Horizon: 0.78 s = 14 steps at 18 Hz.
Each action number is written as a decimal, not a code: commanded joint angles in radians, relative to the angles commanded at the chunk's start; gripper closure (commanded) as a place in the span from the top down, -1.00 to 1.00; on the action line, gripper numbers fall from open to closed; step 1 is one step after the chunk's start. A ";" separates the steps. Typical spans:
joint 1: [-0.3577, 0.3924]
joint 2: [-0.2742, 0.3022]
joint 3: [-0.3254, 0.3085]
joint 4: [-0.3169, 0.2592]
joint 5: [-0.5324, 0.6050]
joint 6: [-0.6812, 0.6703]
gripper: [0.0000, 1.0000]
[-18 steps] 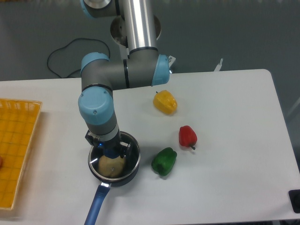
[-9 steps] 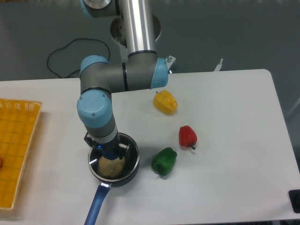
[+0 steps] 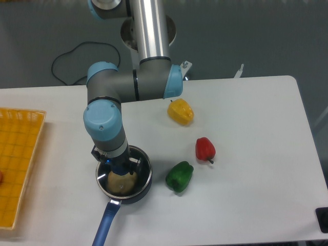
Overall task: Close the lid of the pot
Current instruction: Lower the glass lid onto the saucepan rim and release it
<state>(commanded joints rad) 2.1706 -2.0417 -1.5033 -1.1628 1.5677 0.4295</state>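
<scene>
pot: under my end effector | lid: seemingly on pot, knob at my fingers | grip: cannot tell | risk: lid seats crooked, slides off rim onto tabletop

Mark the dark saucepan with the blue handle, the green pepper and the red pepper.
dark saucepan with the blue handle (image 3: 144, 188), fixed camera, right side of its rim
green pepper (image 3: 179, 176), fixed camera, middle of its body
red pepper (image 3: 205, 148), fixed camera, middle of its body
</scene>
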 joint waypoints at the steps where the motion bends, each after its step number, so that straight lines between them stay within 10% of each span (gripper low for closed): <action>1: 0.000 0.000 0.000 0.000 0.000 0.000 -0.24; 9: -0.002 0.000 -0.002 0.000 0.000 0.002 -0.20; 14: -0.002 0.002 -0.002 0.003 -0.002 0.011 0.30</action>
<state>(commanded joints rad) 2.1690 -2.0402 -1.5048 -1.1597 1.5662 0.4403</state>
